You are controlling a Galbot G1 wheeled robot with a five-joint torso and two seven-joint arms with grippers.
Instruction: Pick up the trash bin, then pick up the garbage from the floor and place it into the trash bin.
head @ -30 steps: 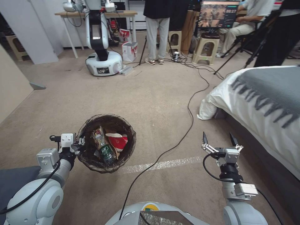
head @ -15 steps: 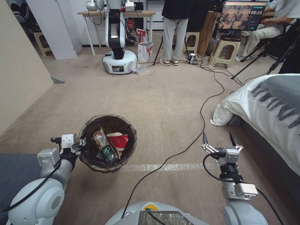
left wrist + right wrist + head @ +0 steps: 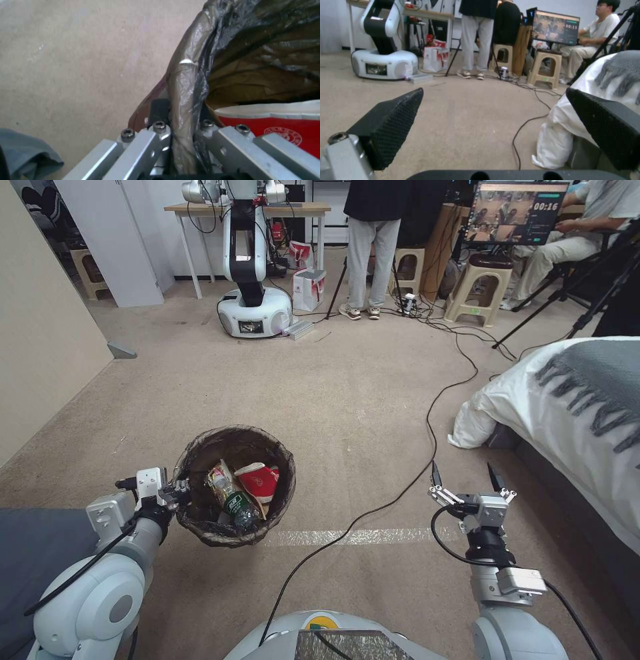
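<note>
The trash bin (image 3: 200, 447), lined with a dark see-through bag, hangs above the beige carpet floor (image 3: 333, 400) at lower left. My left gripper (image 3: 179, 492) is shut on the bin's left rim (image 3: 183, 95), one finger on each side of the bagged edge. Inside the bin lies garbage: a red-and-white packet (image 3: 259, 481), also seen from the left wrist (image 3: 276, 122), and a green-labelled bottle (image 3: 233, 503). My right gripper (image 3: 465, 475) is held low at right, open and holding nothing, its black fingertips (image 3: 391, 120) spread wide.
A black cable (image 3: 373, 507) runs across the carpet between my arms, crossing a white tape line (image 3: 347, 537). A bed with white bedding (image 3: 533, 400) stands at right. Another robot (image 3: 253, 307), stools, tripods and people stand at the back. A beige wall panel (image 3: 40, 347) stands at left.
The whole picture shifted a second ago as the camera turned, then steadied. My left arm has lowered the bin slightly; the right gripper stays open in place.
</note>
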